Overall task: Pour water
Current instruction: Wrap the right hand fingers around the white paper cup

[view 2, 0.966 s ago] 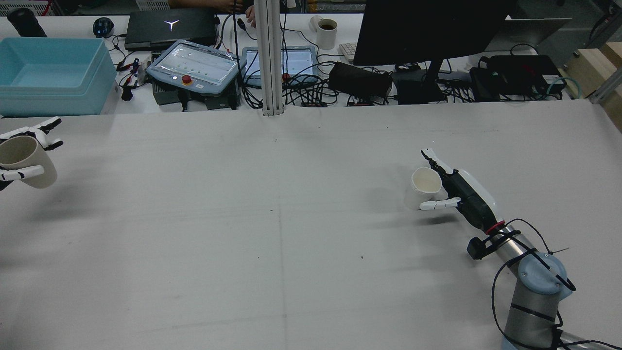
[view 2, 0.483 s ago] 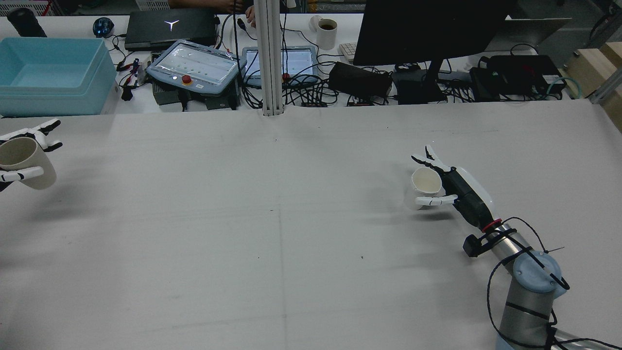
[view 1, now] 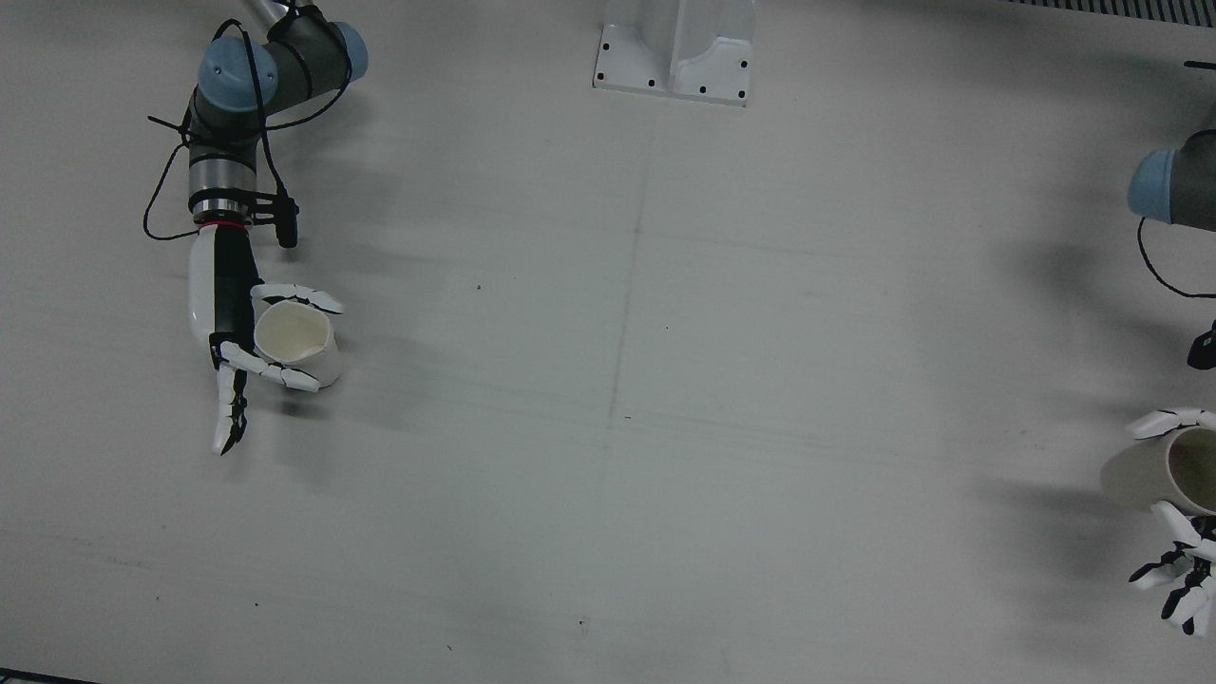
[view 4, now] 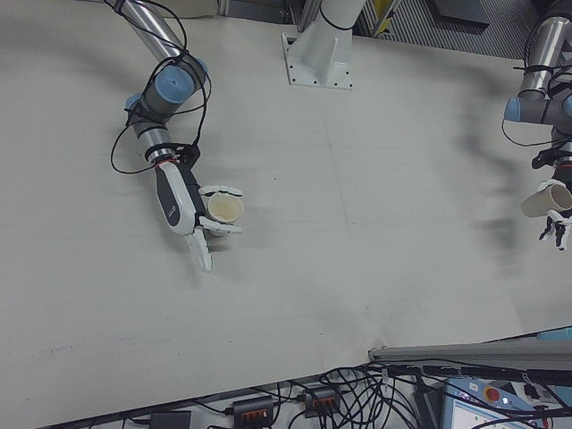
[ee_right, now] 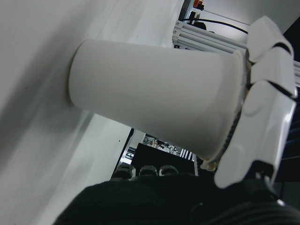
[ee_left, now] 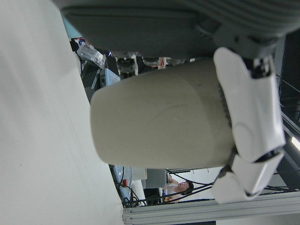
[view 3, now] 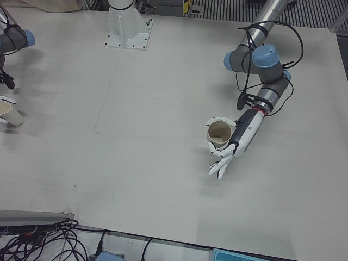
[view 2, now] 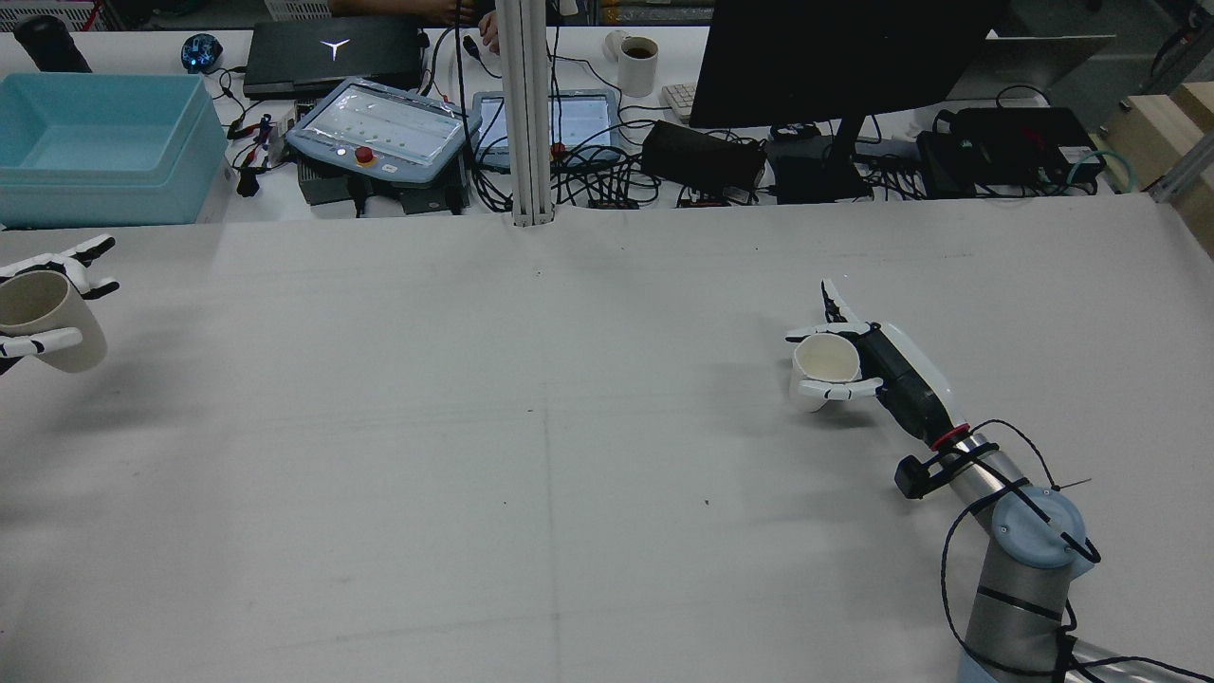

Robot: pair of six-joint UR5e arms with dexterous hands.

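A wide white table [view 2: 531,474] carries the scene, its cover faintly creased along the middle (a few dark specks dot it). A white mounting base [view 1: 673,47] stands bolted at its robot-side edge.

We see: tabletop [view 2: 531,493] pale grey, plain | right cup [view 2: 821,368] white, cream inside | left cup [view 2: 38,313] beige | fingers [view 1: 275,374] white with black joints | right hand [view 2: 882,365] black palm, white back | arm elbow caps [view 2: 1039,526] light blue | bin [view 2: 104,142] turquoise
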